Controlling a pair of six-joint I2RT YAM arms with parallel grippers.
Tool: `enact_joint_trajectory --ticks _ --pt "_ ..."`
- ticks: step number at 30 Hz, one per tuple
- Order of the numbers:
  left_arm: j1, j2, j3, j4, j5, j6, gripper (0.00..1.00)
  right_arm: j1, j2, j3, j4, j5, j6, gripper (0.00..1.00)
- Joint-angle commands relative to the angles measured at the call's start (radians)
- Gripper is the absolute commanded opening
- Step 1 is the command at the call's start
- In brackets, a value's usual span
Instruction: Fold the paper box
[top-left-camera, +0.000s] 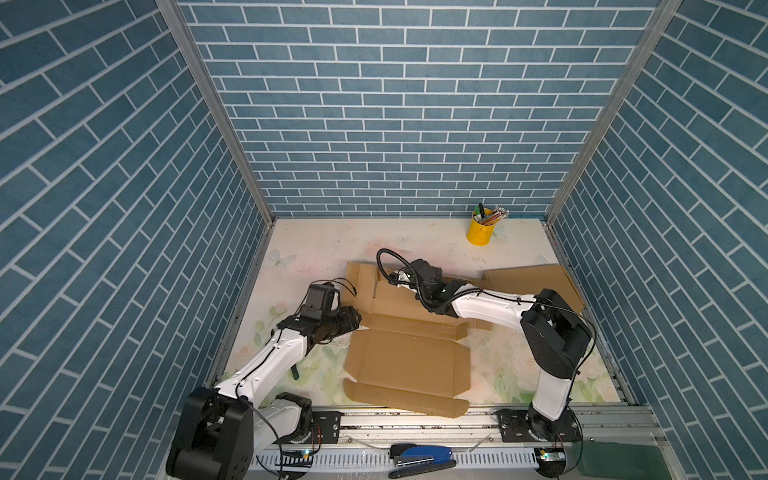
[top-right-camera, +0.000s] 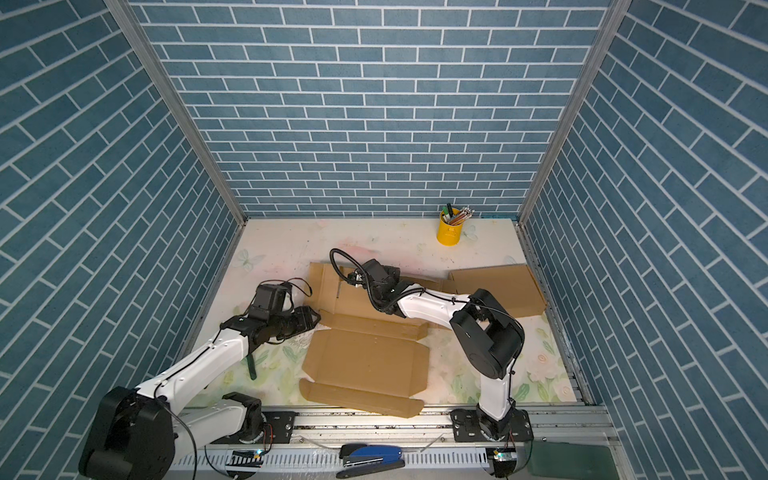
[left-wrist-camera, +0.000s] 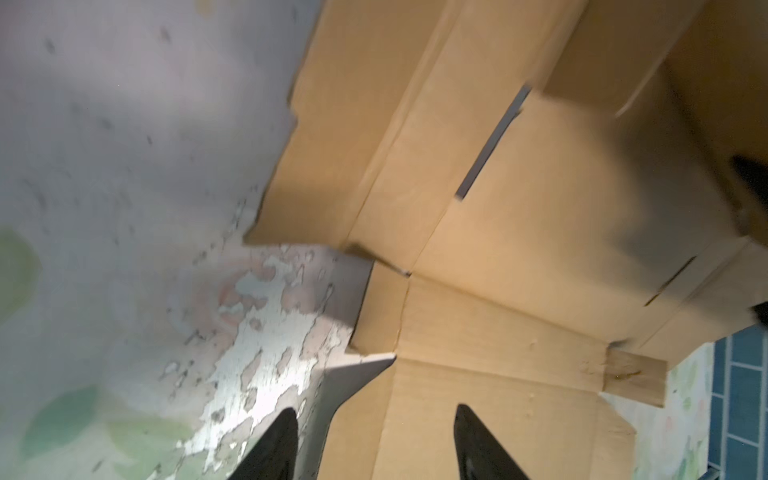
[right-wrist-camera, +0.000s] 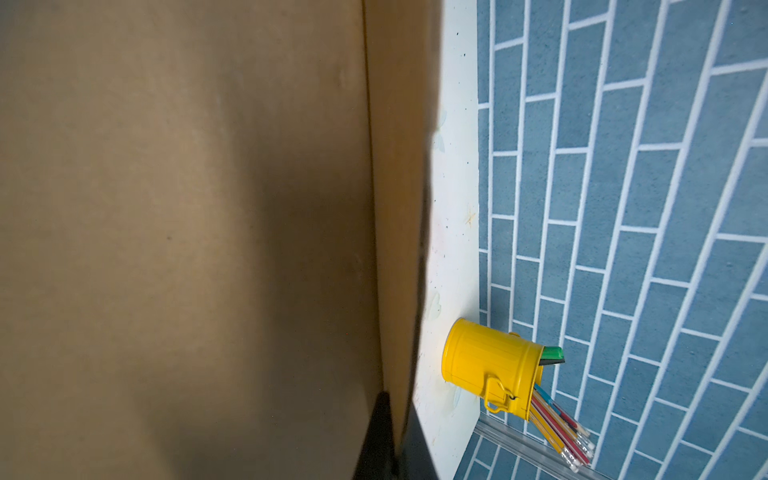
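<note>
The paper box (top-left-camera: 407, 361) lies unfolded and mostly flat in the middle of the flowered worktop (top-left-camera: 316, 249), its near flap reaching the front rail. A second cardboard sheet (top-left-camera: 536, 282) lies just beside it on the right, partly under the right arm, which reaches across the box's far half. A yellow tin (top-left-camera: 480, 230) of pencils stands well apart by the back wall, and a blue stapler (top-left-camera: 419, 457) rests beyond the front rail. The left gripper (top-left-camera: 358, 319) sits at the box's left edge. Only the left wrist view shows its fingers (left-wrist-camera: 282, 444) spread, one over bare worktop and one over cardboard, holding nothing. From above the right gripper (top-left-camera: 395, 277) is masked by its own wrist. The right wrist view shows it closed on the box's far strip, with the yellow tin (right-wrist-camera: 490, 365) beyond.
</note>
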Motion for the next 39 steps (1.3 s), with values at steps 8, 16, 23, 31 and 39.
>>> enact_joint_trajectory --ticks 8,16,23,31,39 --pt "-0.151 0.178 0.043 0.205 -0.080 -0.030 0.59 0.025 -0.031 -0.033 0.018 0.028 -0.006 0.00" --pt "-0.217 0.252 0.078 0.215 -0.098 -0.010 0.54 0.061 -0.039 -0.036 0.032 0.043 0.008 0.00" --pt "-0.209 0.227 0.141 0.119 -0.105 0.059 0.56 0.060 -0.045 -0.058 0.045 0.044 0.013 0.00" --pt "-0.030 0.006 0.157 -0.020 -0.003 0.129 0.65 0.039 -0.085 -0.159 0.210 0.059 -0.068 0.00" --pt "0.388 -0.001 0.279 -0.022 0.096 0.160 0.62 0.030 -0.138 -0.244 0.398 0.037 -0.168 0.00"
